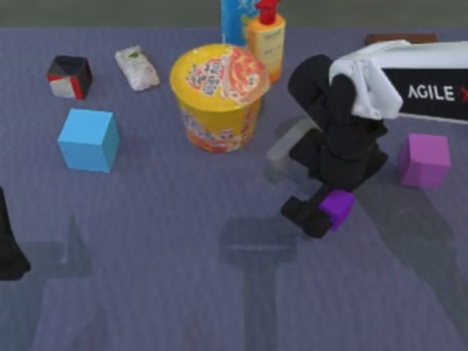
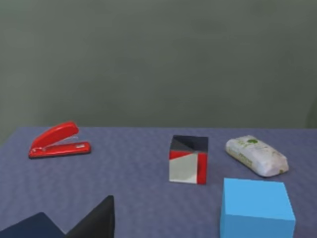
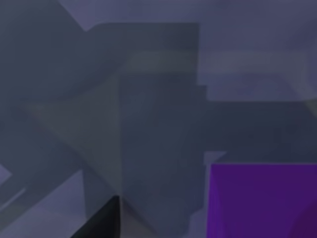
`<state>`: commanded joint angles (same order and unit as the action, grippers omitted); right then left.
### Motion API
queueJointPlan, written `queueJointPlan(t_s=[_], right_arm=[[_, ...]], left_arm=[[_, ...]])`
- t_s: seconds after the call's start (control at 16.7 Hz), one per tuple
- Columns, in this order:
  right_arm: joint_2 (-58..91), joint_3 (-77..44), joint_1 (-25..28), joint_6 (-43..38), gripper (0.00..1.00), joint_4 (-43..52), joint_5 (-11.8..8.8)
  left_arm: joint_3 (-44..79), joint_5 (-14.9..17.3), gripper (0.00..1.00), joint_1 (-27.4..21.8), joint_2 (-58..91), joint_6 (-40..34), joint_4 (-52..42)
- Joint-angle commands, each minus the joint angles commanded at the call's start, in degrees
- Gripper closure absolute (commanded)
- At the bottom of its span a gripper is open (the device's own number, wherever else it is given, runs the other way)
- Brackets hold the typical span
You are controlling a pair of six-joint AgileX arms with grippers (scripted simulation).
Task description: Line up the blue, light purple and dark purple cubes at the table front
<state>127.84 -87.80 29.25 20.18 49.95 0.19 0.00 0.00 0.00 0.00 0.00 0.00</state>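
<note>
Above table [image 1: 168, 241] centre, right end effector [image 1: 322, 212] angles down — not yet clamping dark purple cube [image 1: 338, 205]; left parked.

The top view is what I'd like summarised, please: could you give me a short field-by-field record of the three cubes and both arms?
blue: blue cube on the table, left side, untouched
light purple: light purple cube on the table, right side, free
dark purple cube: dark purple cube at the open right gripper, right of centre
left gripper: left gripper at the table's left edge, idle
line at front: not yet formed
</note>
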Motion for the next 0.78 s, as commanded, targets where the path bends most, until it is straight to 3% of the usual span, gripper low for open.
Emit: queueJointPlan(t_s=[0.12,0.78], right_arm=[[0.0,0.0,0.0,0.0,0.0,0.0,0.0],[0.0,0.0,0.0,0.0,0.83,0.0,0.0]], left_arm=[[0.0,0.0,0.0,0.0,0.0,0.0,0.0],[0.0,0.0,0.0,0.0,0.0,0.0,0.0]])
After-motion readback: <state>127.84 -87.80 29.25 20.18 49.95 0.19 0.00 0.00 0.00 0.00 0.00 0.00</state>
